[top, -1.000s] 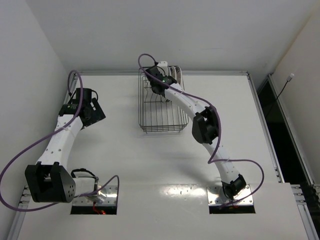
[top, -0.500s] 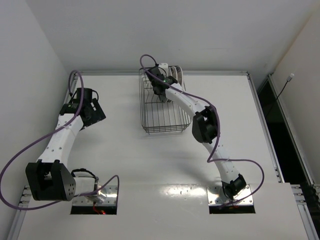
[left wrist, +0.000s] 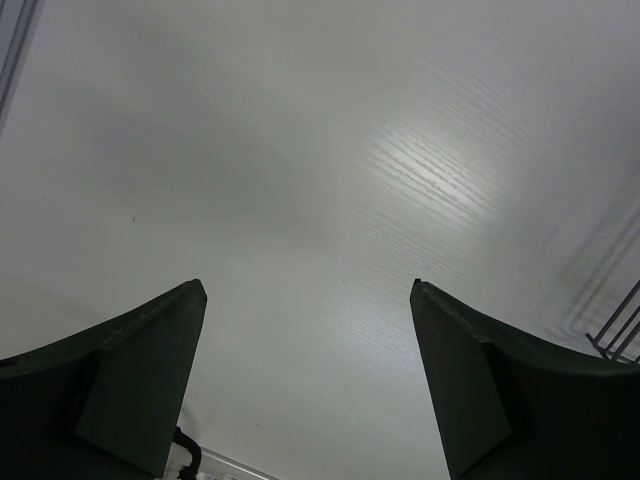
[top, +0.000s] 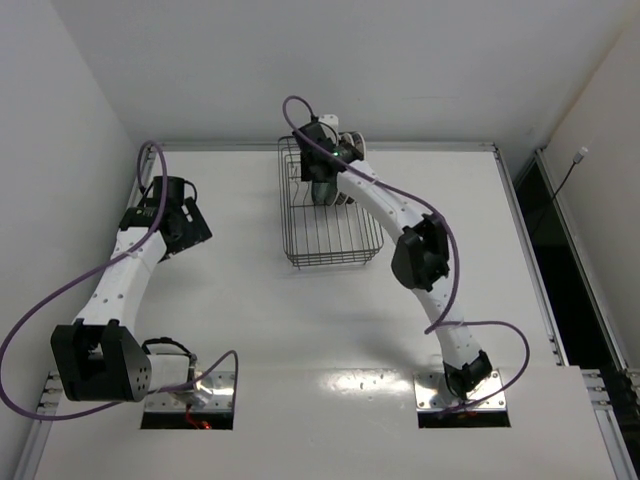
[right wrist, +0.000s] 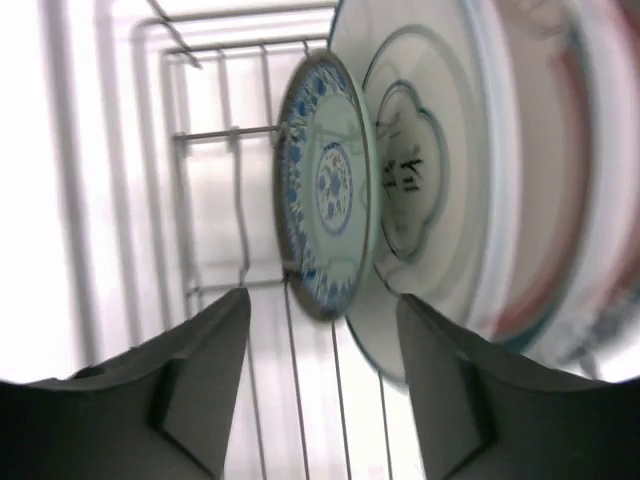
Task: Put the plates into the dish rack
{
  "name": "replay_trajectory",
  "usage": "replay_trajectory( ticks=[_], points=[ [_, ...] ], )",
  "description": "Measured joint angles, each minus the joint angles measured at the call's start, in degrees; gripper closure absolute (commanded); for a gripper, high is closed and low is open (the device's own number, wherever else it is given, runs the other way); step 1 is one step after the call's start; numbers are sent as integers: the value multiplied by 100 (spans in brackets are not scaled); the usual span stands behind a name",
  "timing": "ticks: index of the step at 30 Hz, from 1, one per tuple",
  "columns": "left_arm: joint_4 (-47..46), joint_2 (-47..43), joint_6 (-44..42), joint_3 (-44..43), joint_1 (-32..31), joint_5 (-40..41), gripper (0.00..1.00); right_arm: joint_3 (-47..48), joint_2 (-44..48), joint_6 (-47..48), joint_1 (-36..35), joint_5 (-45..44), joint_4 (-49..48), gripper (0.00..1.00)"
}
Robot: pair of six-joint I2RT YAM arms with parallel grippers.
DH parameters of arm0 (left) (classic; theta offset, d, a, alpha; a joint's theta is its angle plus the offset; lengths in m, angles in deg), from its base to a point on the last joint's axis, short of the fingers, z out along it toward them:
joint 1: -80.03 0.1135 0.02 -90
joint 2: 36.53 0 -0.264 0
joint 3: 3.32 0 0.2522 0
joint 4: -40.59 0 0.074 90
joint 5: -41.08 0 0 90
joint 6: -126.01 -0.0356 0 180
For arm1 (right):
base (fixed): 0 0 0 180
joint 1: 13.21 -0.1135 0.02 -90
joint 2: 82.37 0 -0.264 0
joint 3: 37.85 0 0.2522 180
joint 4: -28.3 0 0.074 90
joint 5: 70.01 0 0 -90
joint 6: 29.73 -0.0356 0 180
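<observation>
Several plates [right wrist: 415,180] stand on edge in the dish rack [top: 325,245] at the far side of the worktop [top: 200,300], the small blue-patterned plate [right wrist: 325,195] foremost. The right pincer [right wrist: 320,295] hangs over them, spread wide and empty. The left pincer [left wrist: 307,285], even wider and empty, faces the worktop well apart.

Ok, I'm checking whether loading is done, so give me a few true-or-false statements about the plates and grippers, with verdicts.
The small blue-patterned plate stands upright in the dish rack. True.
The right gripper is shut on a plate. False: its jaws are open, holding nothing.
The left gripper is open above the table. True.
A plate lies flat on the table beside the rack. False: the plates seen all stand in the rack.
</observation>
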Motion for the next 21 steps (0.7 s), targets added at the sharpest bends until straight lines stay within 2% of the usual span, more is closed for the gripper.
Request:
replay_trajectory(
  ticks=[2,6,11,15,20,21],
  points=[
    [-7,2,0,0,0,-63,19,-129,400,24,-24,133,85,34],
    [-107,15,4,0,0,-229,19,-872,1698,22,-59,603,192,27],
    [-291,155,24,-2,0,-592,19,-2579,3766,-2,-55,1314,306,24],
    [-542,184,42,-2,0,-1097,19,-4358,5241,4,20,1606,382,13],
    [-1106,184,52,63,0,-1843,19,-6135,6518,22,203,1604,540,12],
    [-1235,184,55,98,0,-2011,19,-6306,6669,22,236,1574,575,9]
  ],
)
